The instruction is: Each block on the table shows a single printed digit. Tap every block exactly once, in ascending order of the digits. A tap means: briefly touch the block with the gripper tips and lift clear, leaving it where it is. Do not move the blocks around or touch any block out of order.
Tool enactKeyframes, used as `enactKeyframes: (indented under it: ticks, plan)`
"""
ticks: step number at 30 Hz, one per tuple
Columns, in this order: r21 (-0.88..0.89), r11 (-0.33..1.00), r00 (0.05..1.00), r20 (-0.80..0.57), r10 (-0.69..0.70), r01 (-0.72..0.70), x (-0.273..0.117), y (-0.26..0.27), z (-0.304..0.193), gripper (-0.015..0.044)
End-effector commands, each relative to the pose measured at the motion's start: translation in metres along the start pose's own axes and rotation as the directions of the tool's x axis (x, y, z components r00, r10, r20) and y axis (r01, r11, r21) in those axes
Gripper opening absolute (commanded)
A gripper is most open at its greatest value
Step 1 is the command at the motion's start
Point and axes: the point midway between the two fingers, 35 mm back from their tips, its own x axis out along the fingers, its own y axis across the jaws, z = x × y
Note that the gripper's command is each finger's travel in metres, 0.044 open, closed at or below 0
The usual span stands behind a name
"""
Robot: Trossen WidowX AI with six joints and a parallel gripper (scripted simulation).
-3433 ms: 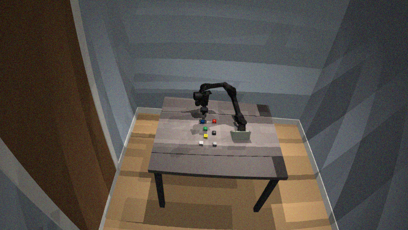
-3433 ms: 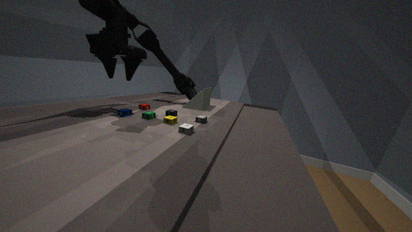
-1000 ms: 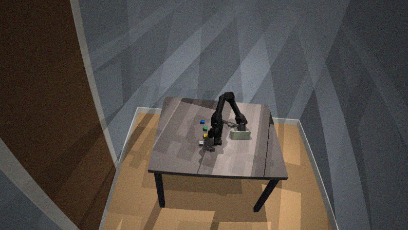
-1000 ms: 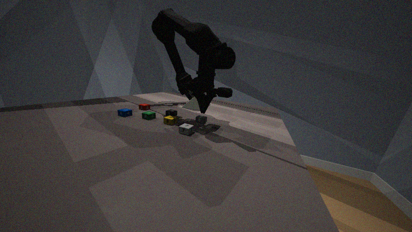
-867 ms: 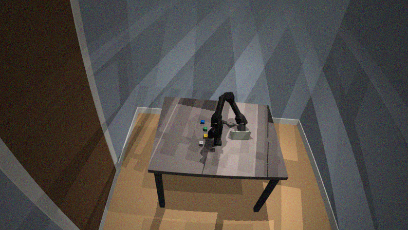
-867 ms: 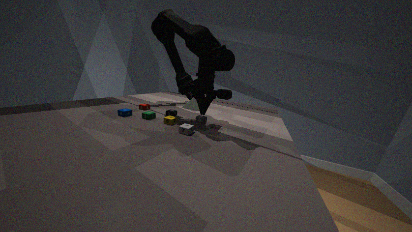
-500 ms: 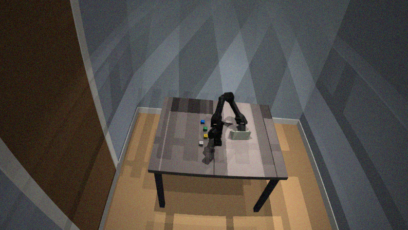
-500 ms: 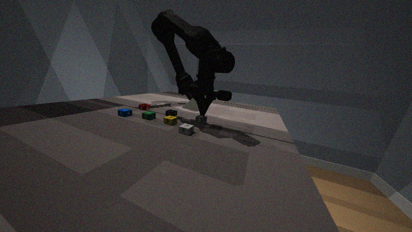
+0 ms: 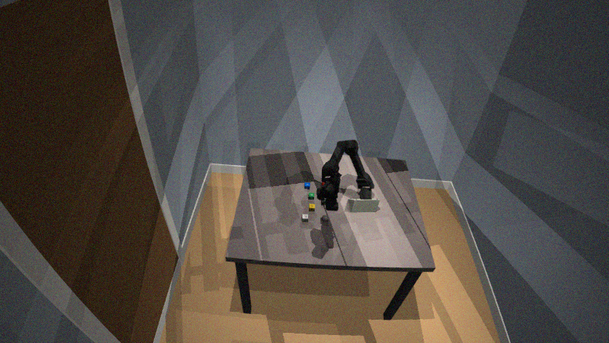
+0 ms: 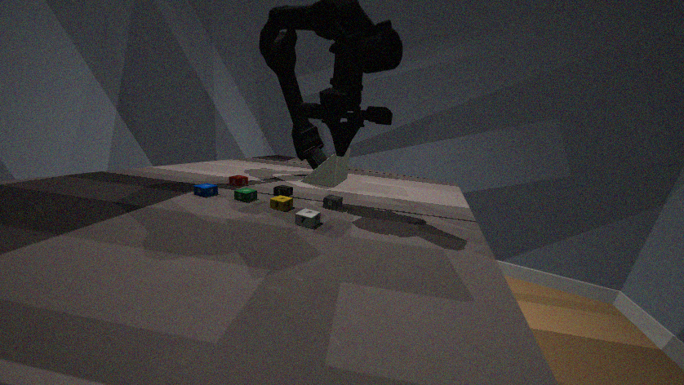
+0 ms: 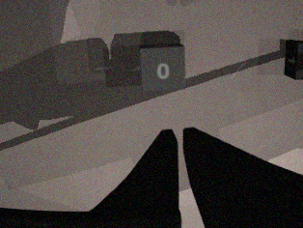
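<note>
- Black gripper (image 9: 328, 198) (image 10: 340, 153) (image 11: 178, 140): fingers drawn together, pinching nothing, tips raised clear of the blocks.
- Grey block (image 9: 325, 218) (image 10: 332, 202) (image 11: 163, 70), digit 0: on the counter (image 9: 289, 238) (image 10: 239, 306), between its left and right edges in the top view.
- White block (image 9: 304, 217) (image 10: 308, 218): nearer that left edge.
- Blue block (image 9: 307, 185) (image 10: 206, 190): towards the far left corner.

High top view facing down, low exterior across table, close wrist, blocks shared.
</note>
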Motion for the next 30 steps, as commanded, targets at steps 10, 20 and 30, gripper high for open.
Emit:
enactKeyframes:
  ticks: [10, 20, 30]
  plan:
    - [0.006, 1.0, 1.0, -0.008, -0.005, 0.005, -0.019, -0.1, 0.008, 0.002]
    - [0.006, 1.0, 1.0, -0.009, -0.009, 0.009, -0.007, -0.135, 0.005, 0.002]
    - [0.008, 1.0, 1.0, -0.007, -0.012, 0.012, 0.065, -0.137, 0.004, 0.002]
